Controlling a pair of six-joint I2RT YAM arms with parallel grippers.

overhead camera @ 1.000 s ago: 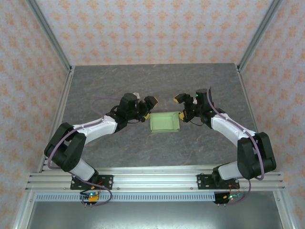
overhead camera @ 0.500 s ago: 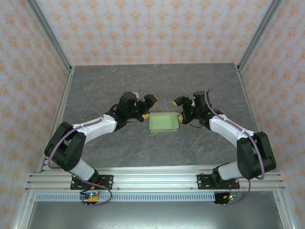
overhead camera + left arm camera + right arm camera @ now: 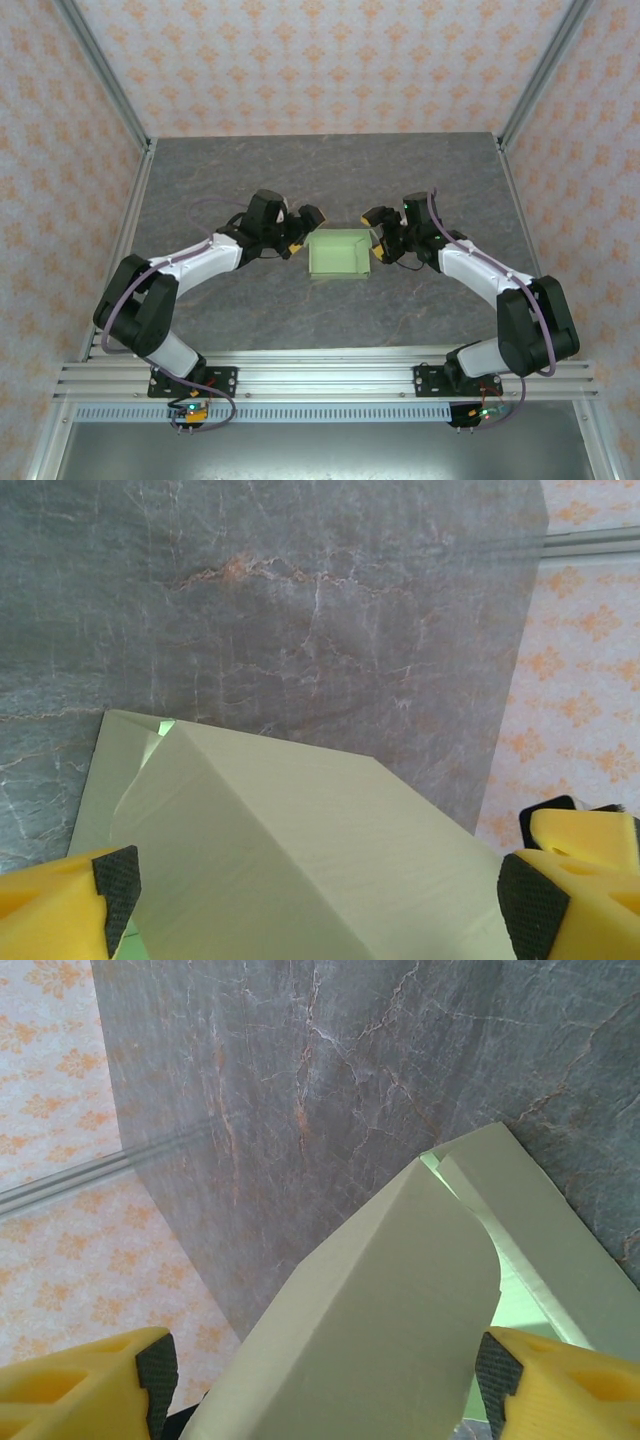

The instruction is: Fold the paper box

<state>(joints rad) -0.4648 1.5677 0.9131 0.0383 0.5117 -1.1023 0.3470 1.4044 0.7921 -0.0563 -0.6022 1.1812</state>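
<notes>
From above: the paper box [image 3: 338, 256] sits mid-way across the table [image 3: 300, 170], flanked by my left gripper [image 3: 303, 231] and right gripper [image 3: 376, 234]. Left wrist: jaws spread wide, box wall between them. Right wrist: same, wide apart, gripping nothing.

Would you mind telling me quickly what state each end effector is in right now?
Left end effector: open, jaws wide at the left wall of the paper box, nothing gripped.
Right end effector: open, jaws wide at the box's right wall, nothing gripped.
</notes>
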